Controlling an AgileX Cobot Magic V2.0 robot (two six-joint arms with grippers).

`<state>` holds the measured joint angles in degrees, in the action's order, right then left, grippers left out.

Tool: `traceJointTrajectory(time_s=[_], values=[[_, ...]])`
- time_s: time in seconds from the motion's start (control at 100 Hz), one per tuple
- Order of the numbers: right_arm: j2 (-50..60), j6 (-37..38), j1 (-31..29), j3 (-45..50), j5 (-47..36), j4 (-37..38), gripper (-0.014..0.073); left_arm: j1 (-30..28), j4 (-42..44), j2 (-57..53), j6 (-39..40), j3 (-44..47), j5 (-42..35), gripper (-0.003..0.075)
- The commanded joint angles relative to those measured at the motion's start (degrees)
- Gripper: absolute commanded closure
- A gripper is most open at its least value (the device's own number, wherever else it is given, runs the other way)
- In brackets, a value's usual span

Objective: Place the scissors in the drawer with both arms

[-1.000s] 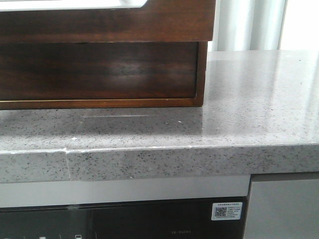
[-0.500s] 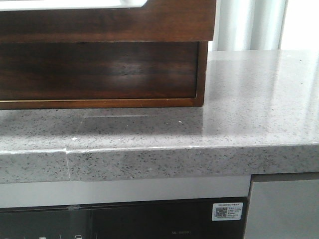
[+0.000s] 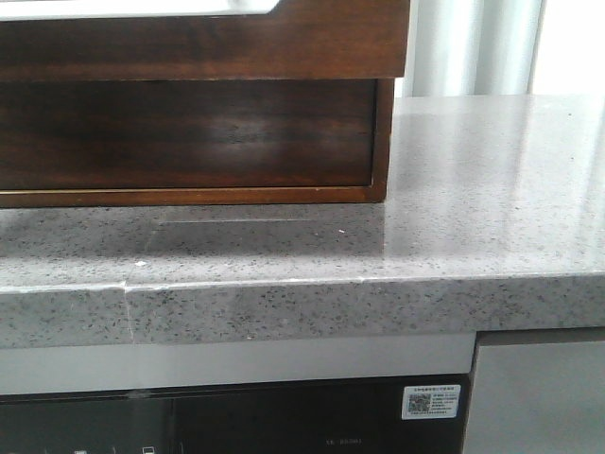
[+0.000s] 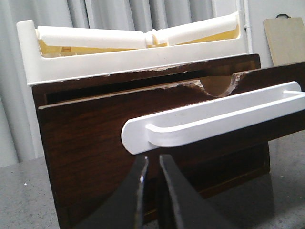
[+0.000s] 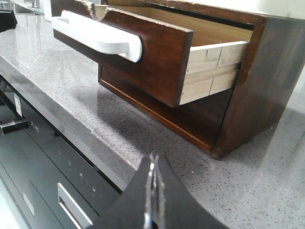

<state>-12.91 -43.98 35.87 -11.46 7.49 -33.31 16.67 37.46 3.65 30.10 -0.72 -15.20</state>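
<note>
Your left gripper (image 4: 152,162) hangs just in front of the drawer (image 4: 143,124), low against its dark-brown face and below the near end of the white handle (image 4: 214,119). Its two black fingers (image 4: 136,191) stand a narrow slit apart with nothing between them, so that hand is released. Your right gripper (image 5: 152,162) sits out over the near edge of the grey speckled countertop (image 5: 62,81), well apart from the wooden cabinet (image 5: 267,81). Its fingertips are pressed flat together and empty: clenched on nothing. From that side you see the drawer pulled out toward you, with its pale wood side joint exposed and the part of its floor that shows lying bare. Under it, the cabinet's lower recess is open and dark. In the front view the drawer overhangs the cabinet's lower panel (image 3: 189,132) and casts a shadow on the countertop, and neither arm shows there. The scissors show in none of the three views, so you cannot tell where they are. A half-round notch (image 4: 219,86) is cut in the drawer front's top edge, above the handle. A white tray (image 4: 119,62) with a yellow inside rests on top of the cabinet. Below the countertop is a black appliance front (image 5: 43,157) with a white label (image 3: 430,400).
</note>
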Motion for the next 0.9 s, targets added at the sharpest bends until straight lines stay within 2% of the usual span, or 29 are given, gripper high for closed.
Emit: traceJointTrajectory(time_s=[0.0,0.05,0.13,0.23,0.3,0.67,0.78,0.89], values=[[-0.3,0.1,-0.3,-1.4,-4.2,-0.6,0.0699,0.1,-3.7,0.6,0.7,-1.2,-2.4,0.0717],[-0.3,0.1,-0.3,-1.4,-4.2,-0.6,0.0699,-0.1,-11.4,0.0,0.7,-0.8,-1.5,0.0717],[-0.3,0.1,-0.3,-1.4,-4.2,-0.6,0.0699,-0.1,-16.7,-2.0,-2.8,-0.4,-1.3,0.0717],[-0.3,0.1,-0.3,-1.4,-4.2,-0.6,0.0699,-1.2,-26.1,-2.8,-17.7,-0.4,-0.2,0.0717],[-0.3,0.1,-0.3,-1.4,-4.2,-0.6,0.0699,-3.1,-32.2,-3.6,-24.4,-0.1,-0.1,0.0717],[-0.3,0.1,-0.3,-1.4,-4.2,-0.6,0.0699,-16.4,-36.1,-5.9,-24.9,1.8,2.2,0.0717],[-0.3,0.1,-0.3,-1.4,-4.2,-0.6,0.0699,-18.8,-37.5,-6.0,-24.9,1.8,5.9,0.0717],[-0.3,0.1,-0.3,-1.4,-4.2,-0.6,0.0699,-18.9,-39.2,-6.1,-24.9,1.8,14.2,0.0717]])
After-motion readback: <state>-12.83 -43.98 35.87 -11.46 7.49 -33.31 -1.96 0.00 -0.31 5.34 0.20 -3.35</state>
